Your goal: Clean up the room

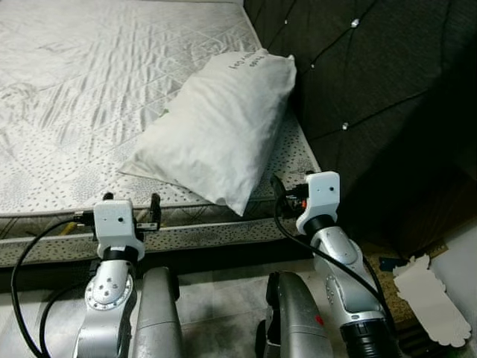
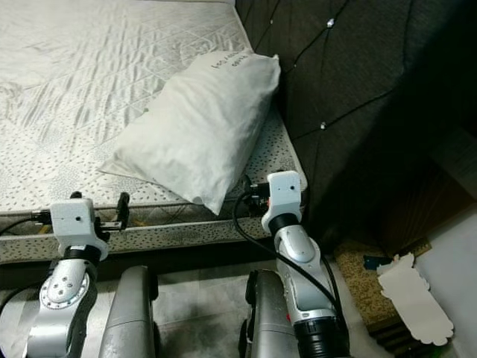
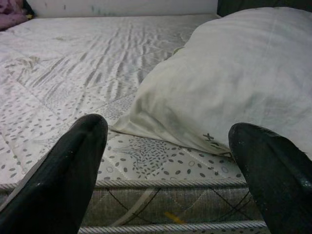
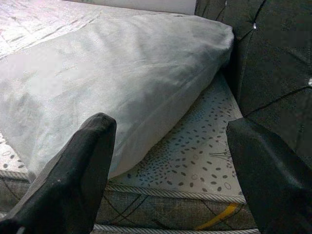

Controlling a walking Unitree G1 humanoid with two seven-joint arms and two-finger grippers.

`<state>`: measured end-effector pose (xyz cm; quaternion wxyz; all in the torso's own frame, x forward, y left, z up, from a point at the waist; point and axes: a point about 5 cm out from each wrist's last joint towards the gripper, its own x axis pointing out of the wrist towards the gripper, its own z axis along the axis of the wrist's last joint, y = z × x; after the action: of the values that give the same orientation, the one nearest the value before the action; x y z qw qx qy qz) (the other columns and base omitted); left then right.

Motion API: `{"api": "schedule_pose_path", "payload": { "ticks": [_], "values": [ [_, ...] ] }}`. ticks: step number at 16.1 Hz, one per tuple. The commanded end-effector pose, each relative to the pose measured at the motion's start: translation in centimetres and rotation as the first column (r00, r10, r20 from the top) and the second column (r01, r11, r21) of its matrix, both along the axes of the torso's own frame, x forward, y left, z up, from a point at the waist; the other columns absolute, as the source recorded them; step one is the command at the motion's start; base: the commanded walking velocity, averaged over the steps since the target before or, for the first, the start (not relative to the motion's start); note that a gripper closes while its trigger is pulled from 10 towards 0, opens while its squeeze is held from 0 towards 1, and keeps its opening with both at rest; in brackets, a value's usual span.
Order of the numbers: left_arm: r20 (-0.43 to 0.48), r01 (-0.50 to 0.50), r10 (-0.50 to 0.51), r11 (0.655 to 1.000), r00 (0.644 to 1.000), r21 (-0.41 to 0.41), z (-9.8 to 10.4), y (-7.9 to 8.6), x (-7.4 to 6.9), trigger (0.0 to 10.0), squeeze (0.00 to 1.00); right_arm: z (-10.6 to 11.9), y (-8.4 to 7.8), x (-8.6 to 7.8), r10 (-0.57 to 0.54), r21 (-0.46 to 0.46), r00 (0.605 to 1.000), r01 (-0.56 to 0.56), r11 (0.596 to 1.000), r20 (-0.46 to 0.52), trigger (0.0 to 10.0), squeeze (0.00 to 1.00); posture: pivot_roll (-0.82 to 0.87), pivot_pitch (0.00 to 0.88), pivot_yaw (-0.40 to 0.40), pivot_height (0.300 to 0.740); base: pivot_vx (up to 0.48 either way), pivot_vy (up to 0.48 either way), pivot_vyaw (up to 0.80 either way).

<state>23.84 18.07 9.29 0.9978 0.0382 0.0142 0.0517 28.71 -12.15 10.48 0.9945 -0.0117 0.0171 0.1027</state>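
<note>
Faintly, illegible handwriting on white pillow (image 1: 216, 130), bare mattress (image 1: 74, 97), dark headboard (image 1: 358, 82)

Dark tufted headboard (image 1: 373, 82) beside the mattress corner; white scallop-edged sheet, possibly paper (image 1: 428, 298), on the floor (image 1: 216, 298).

Both silver arms are raised forward, elbows bent. The left black two-fingered end effector (image 1: 132, 207) has its fingers spread apart; the right black two-fingered end effector (image 4: 165, 161) is spread likewise, holding nothing.
</note>
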Motion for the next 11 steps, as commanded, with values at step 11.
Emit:
{"api": "schedule_pose_path", "payload": {
  "ticks": [11],
  "values": [
    [-0.01, 0.012, -0.012, 1.0, 1.0, -0.001, -0.07, -0.32, 0.29, 10.0, 0.0, -0.15, -0.43, 0.16, -0.013, -0.011, 1.0, 0.013, 1.0, -0.008, 10.0, 0.0, 0.08, 0.059, -0.062, 0.552, 0.294, 0.0, 0.32]
  ]
}}
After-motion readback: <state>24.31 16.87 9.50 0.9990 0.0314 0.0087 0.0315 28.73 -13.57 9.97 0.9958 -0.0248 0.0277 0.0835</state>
